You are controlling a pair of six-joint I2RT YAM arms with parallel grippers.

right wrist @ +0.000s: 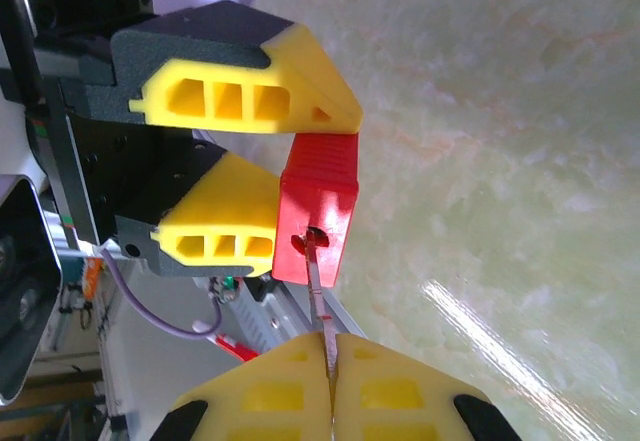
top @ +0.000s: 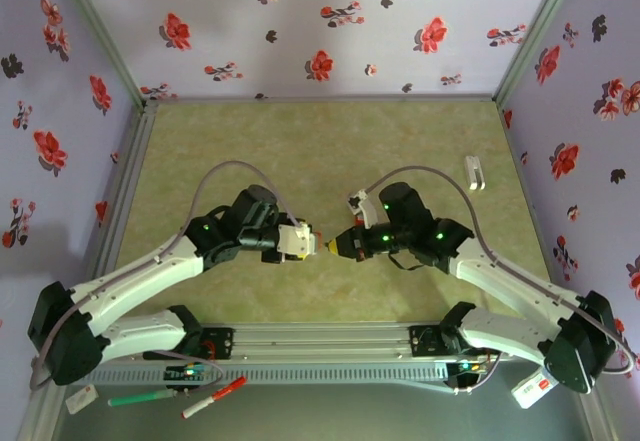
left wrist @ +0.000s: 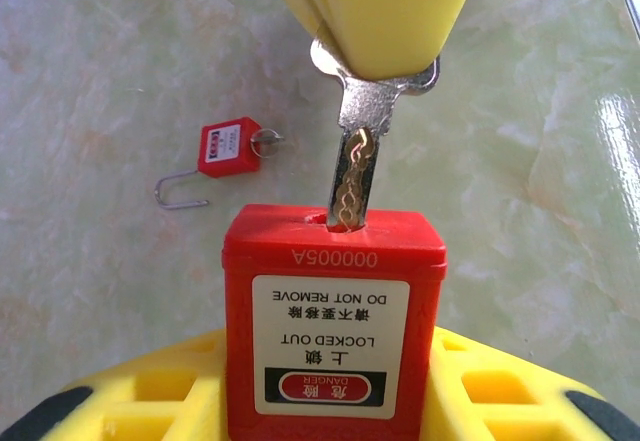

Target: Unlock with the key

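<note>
The left gripper (top: pixel 303 243) clamps a red lockout padlock (left wrist: pixel 335 331) above the table (left wrist: pixel 90 81). The right gripper (right wrist: pixel 332 359) pinches the key (left wrist: pixel 355 176), whose tip sits in the keyhole. Beyond them a second red padlock (left wrist: pixel 228 148) lies flat with possibly a key in it. A small white object (top: pixel 474 172) lies far right. The held padlock's shackle is hidden, and the key's bow is half buried between the right gripper's fingers.

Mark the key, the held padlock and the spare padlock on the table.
key (left wrist: pixel 352 176): left wrist view, mid-blade.
held padlock (left wrist: pixel 335 336): left wrist view, front label.
spare padlock (left wrist: pixel 228 148): left wrist view, red body.
</note>
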